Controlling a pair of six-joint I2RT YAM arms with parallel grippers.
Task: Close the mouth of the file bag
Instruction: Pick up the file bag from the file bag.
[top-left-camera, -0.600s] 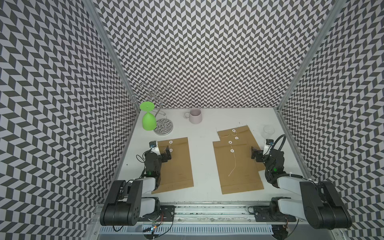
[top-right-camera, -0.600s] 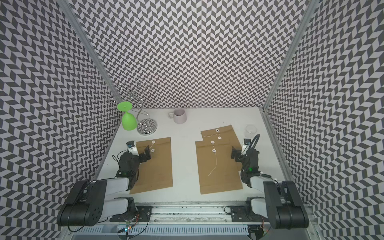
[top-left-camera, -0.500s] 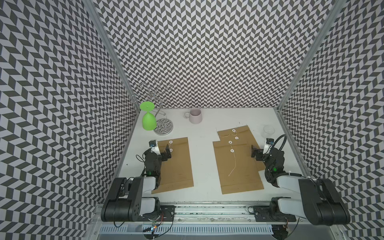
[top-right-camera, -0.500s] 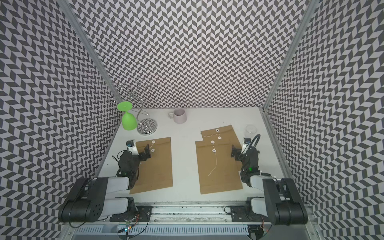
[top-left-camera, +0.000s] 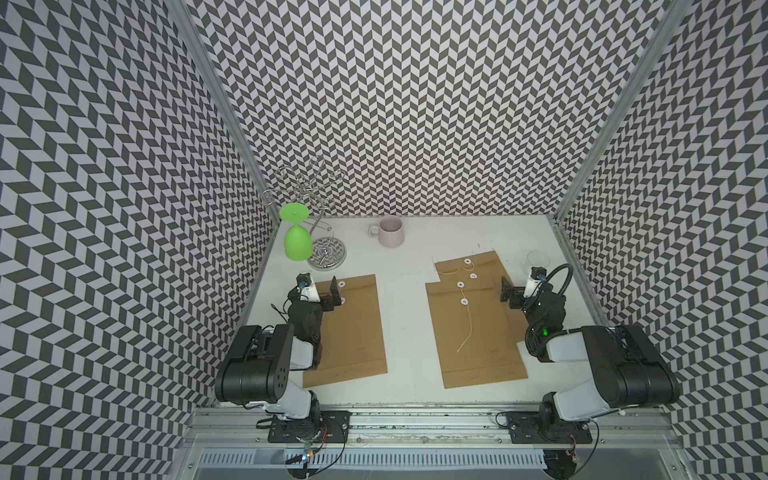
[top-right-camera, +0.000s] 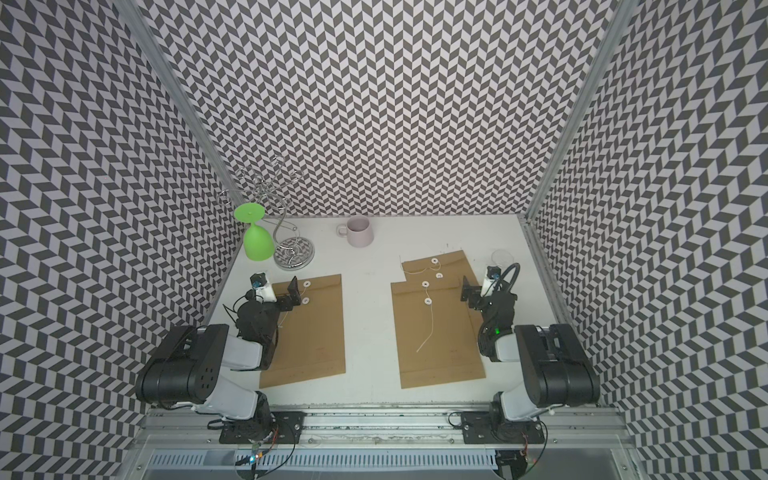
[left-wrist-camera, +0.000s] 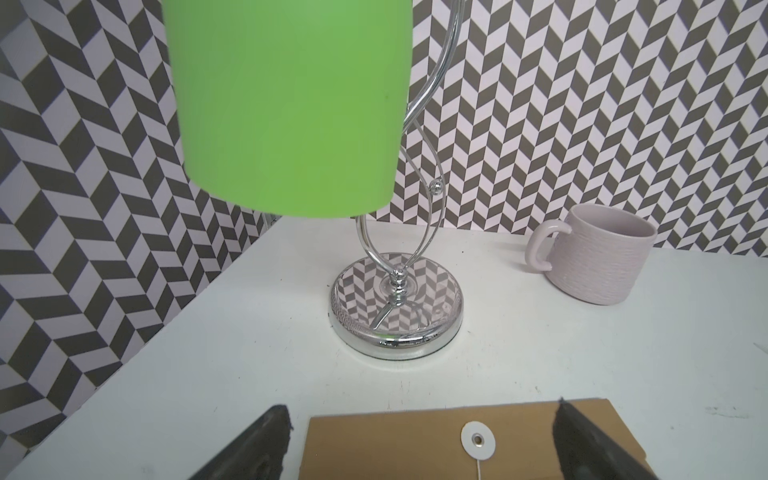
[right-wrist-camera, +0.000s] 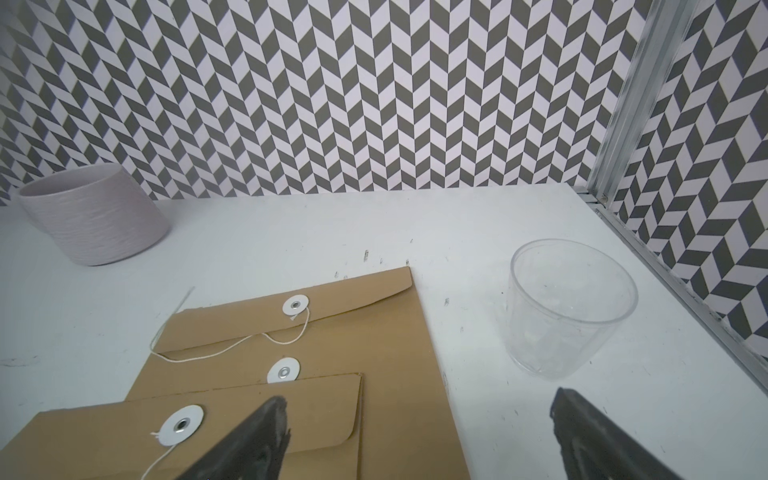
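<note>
Barely anything has changed: left gripper stays spread over the top edge of the left envelope; the right envelope lies flat, cord loose; right gripper, spread and empty, has crept forward at its edge. Closing not begun.

**High stereo pair, low wrist pair**

Both top views look steeply down from high at the front, sharing the whole table. Each wrist camera sits low and close, facing the back wall; both catch the mug.
</note>
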